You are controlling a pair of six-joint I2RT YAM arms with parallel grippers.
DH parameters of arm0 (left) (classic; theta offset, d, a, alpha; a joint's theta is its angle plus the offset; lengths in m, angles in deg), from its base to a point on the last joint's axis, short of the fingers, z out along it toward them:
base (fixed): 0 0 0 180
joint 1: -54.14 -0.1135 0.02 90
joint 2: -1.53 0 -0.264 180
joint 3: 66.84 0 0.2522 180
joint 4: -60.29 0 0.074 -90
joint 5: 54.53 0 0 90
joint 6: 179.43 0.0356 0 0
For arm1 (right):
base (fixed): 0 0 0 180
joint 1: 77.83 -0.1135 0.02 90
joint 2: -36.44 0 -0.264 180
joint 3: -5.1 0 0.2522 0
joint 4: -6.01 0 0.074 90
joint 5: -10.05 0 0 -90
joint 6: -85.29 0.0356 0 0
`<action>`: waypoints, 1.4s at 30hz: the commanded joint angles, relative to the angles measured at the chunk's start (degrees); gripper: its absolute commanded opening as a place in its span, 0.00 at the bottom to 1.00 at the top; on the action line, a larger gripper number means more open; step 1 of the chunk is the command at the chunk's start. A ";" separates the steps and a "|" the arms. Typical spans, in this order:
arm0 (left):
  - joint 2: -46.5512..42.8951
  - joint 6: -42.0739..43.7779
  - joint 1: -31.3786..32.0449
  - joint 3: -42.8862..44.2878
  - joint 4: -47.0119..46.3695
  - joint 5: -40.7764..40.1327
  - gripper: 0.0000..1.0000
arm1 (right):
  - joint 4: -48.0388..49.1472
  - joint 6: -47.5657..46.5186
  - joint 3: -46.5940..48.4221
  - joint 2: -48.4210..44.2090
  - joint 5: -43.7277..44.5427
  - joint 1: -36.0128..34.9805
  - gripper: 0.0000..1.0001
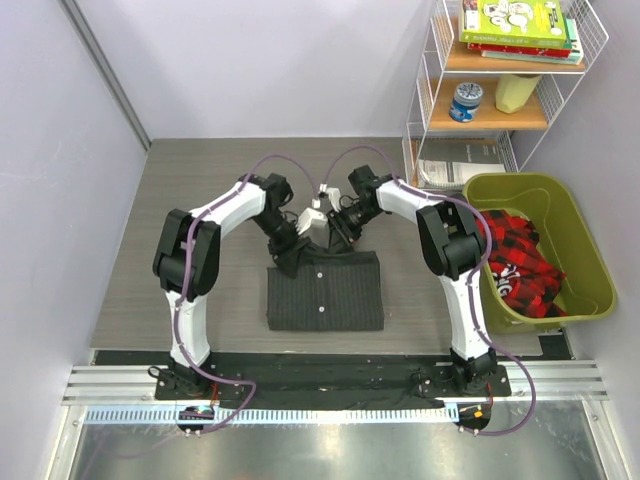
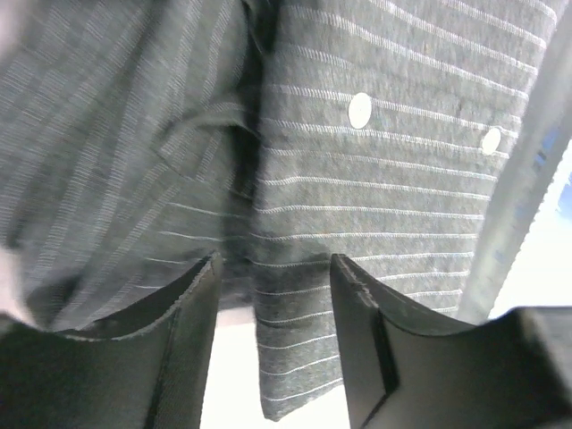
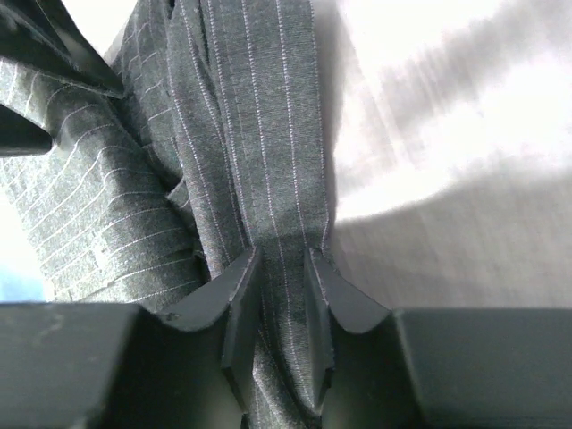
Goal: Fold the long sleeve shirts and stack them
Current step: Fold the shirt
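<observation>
Right gripper (image 3: 279,295) first: its two dark fingers (image 3: 239,299) are pinched onto a bunched band of the long sleeve shirt (image 1: 325,290), with pinstriped cloth running straight up out of the narrow gap between them. More of the cloth is gathered in folds to the left, and pale tabletop shows to the right.

Over to the left gripper (image 2: 273,313): its jaws stand apart with nothing clamped between them. The shirt's striped front and two white buttons (image 2: 359,110) lie just beyond the tips.

From above, both arms reach in over the far edge of the shirt, wrists close together. The shirt lies as a dark folded rectangle on the grey table (image 1: 200,200), in the middle between the two arms, with its button line running down the front.

Out to the right sits an olive-green bin (image 1: 580,260) on the table, holding a heap of red and black plaid cloth (image 1: 515,262). Behind it is a white wire shelf (image 1: 432,90): books (image 1: 515,25) on top, a blue tin (image 1: 466,100) and a yellow cup (image 1: 518,92) on the middle board, papers (image 1: 450,170) lower down.
</observation>
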 commanded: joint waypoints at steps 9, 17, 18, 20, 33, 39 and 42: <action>-8.75 2.04 0.31 -5.63 -2.32 1.25 0.43 | 12.48 12.45 1.17 -7.94 11.35 2.38 0.17; -6.65 -0.42 1.98 -0.35 -3.82 1.95 0.53 | 8.01 13.34 2.68 -8.99 3.11 2.47 0.29; -6.30 -1.12 2.33 0.35 -4.34 2.30 0.54 | 7.31 13.60 2.68 -8.99 -0.39 2.38 0.29; -5.42 -1.91 3.82 0.53 -5.13 2.56 0.55 | 5.64 14.39 2.68 -8.03 -2.96 2.03 0.28; -0.85 -5.69 10.68 -1.58 -14.80 -1.47 0.63 | 3.00 11.41 4.87 1.55 -7.63 0.54 0.26; -0.93 -5.08 11.65 -0.61 -14.54 -2.27 0.39 | -0.08 7.71 7.86 5.42 -5.17 0.54 0.26; -1.19 -4.38 11.65 0.35 -13.14 -1.57 0.22 | -0.17 7.27 7.77 5.77 -5.17 0.54 0.25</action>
